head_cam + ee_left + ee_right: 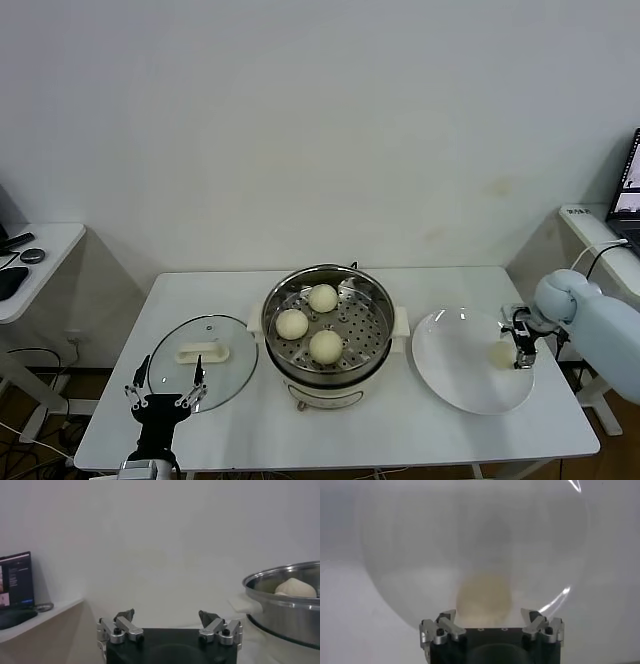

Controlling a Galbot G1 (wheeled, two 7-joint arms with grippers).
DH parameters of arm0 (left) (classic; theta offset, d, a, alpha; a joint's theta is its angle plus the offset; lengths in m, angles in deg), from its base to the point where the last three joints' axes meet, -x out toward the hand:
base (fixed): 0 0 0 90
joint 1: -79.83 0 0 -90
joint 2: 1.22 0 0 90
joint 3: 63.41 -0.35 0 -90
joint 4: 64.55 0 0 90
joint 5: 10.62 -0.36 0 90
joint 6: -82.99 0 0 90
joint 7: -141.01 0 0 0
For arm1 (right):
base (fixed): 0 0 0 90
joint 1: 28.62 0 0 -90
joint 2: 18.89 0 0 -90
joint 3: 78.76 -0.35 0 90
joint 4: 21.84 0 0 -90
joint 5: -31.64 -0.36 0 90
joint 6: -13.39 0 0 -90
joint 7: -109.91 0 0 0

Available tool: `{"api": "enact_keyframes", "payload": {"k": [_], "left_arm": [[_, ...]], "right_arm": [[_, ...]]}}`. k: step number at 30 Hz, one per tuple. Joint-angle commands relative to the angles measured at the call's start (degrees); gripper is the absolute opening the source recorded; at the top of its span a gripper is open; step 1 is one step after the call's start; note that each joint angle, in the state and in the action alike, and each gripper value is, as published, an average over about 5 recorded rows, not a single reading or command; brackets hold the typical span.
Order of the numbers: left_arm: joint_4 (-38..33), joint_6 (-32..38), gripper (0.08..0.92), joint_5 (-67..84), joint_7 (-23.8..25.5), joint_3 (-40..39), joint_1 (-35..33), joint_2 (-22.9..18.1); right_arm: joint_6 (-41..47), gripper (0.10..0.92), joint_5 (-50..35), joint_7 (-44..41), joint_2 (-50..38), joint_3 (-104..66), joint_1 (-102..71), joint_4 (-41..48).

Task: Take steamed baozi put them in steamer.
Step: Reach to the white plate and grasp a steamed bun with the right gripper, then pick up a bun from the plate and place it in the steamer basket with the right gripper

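The left gripper (163, 393) is held well above the near left corner of the white table (240, 440), its jaws spread wide and holding nothing; its own camera shows both fingers (123, 626) far apart with only bare wall between them. Just ahead of it lies the glass lid (203, 361), flat on the table with its white handle up, and the fingertips overlap the lid's near edge in the head view, though they do not touch it. Beyond the lid, further toward the right gripper, stands the steamer (328, 290), and three steamed baozi (325, 345) sit on its perforated tray; one of them shows over the steel rim (280, 575) in the left wrist view. Past the steamer is the white plate (450, 375), and the fourth baozi (500, 355) rests on its far-right part. The right gripper (522, 355) is down at that bun, its jaws still apart and flanking it; from the right wrist view the bun (483, 596) lies just ahead, between the parted fingers (446, 622), with no grip visible.
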Motion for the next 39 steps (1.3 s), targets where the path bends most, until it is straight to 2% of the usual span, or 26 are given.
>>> {"api": "enact_keyframes", "payload": {"k": [1, 10, 13, 21, 29, 34, 39], "left_arm": [[-0.03, 0.04, 0.823, -0.12, -0.04, -0.08, -0.03, -0.06], [-0.67, 0.02, 0.823, -0.11, -0.01, -0.03, -0.36, 0.13], [-0.70, 0.03, 0.823, -0.05, 0.00, -0.10, -0.29, 0.24], [-0.67, 0.01, 0.823, 0.20, 0.03, -0.89, 0.30, 0.69], [-0.30, -0.08, 0.823, 0.79, 0.07, -1.16, 1.17, 1.34], [0.08, -0.20, 0.823, 1.06, 0.13, -1.06, 1.42, 1.57], [0.17, -0.18, 0.823, 1.14, 0.18, -0.72, 1.33, 1.46]], "right_arm": [[0.00, 0.712, 0.95, 0.65, 2.42, -1.72, -1.57, 2.60], [1.46, 0.522, -2.65, -0.35, -0.93, 1.63, 1.86, -2.46], [3.56, 0.500, -6.99, -1.34, -3.92, 7.28, 7.18, -7.22], [12.28, 0.512, -24.87, -2.24, -8.41, 26.19, 31.55, -21.13], [23.38, 0.520, -44.36, 2.54, 1.97, 44.41, 57.16, -31.02], [29.51, 0.527, -53.24, 7.26, 9.64, 46.41, 59.87, -34.63], [33.62, 0.532, -55.37, 11.18, 16.25, 46.59, 55.50, -34.12]]}}
